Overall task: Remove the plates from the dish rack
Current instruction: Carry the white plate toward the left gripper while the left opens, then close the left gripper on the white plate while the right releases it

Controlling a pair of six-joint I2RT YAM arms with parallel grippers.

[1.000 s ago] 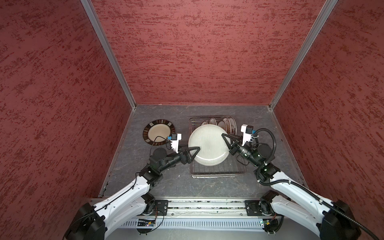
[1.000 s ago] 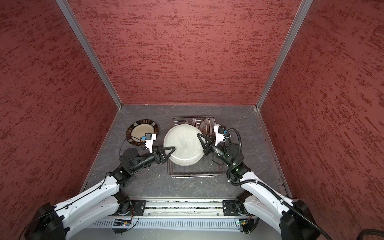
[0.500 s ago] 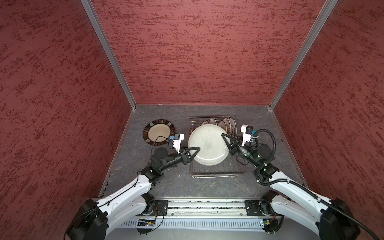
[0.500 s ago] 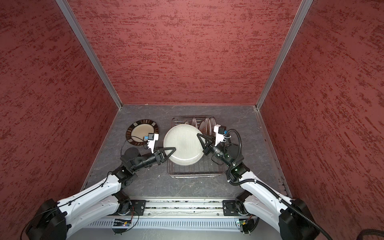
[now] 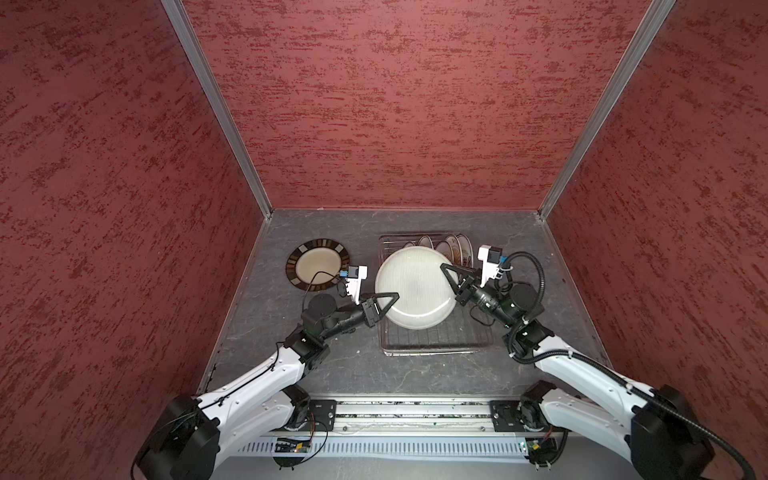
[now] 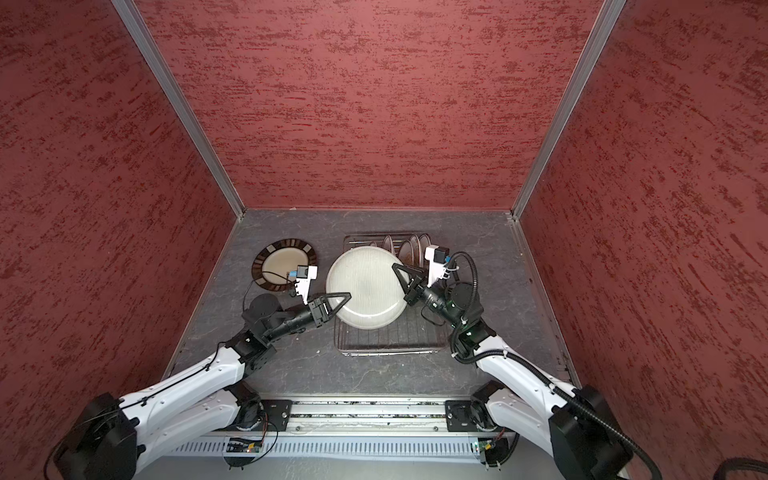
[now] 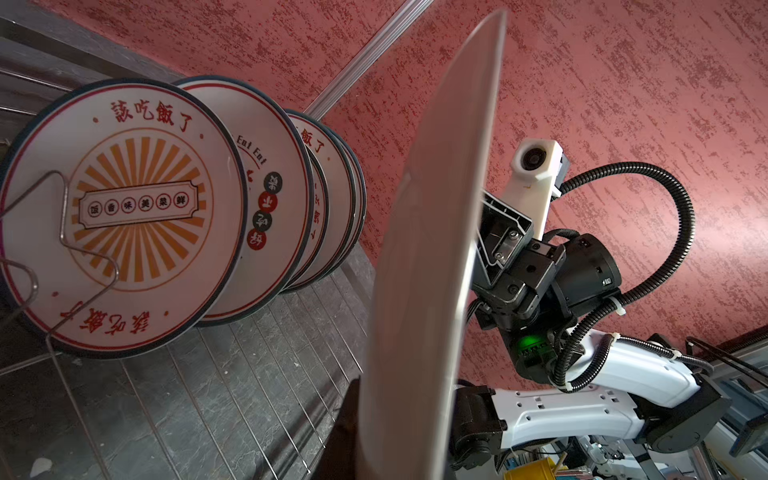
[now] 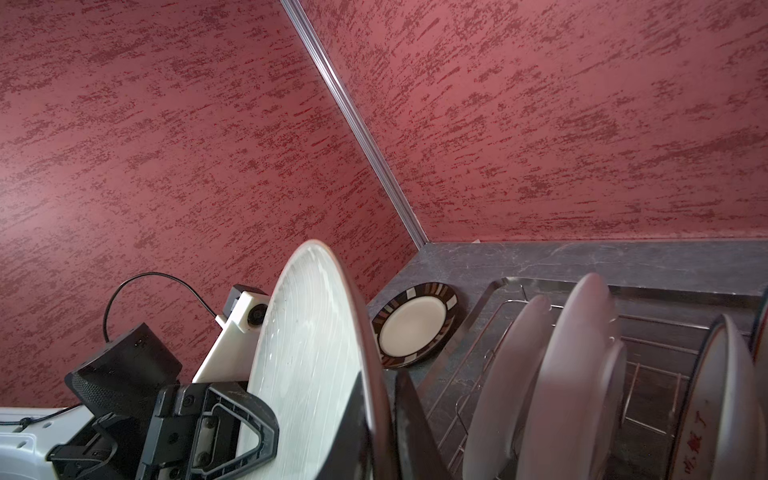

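The large plain off-white round plate spans straight between my hands: my left hand pinches one rim, my right hand pinches the rim directly opposite.

Red "該吃飯了" on front sunburst plate; "Eat Eat" on next plate

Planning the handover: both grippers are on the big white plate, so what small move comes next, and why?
Probably open the right gripper: both it and the left gripper pinch opposite rims of the large off-white plate above the dish rack, and the striped plate lies left of it.
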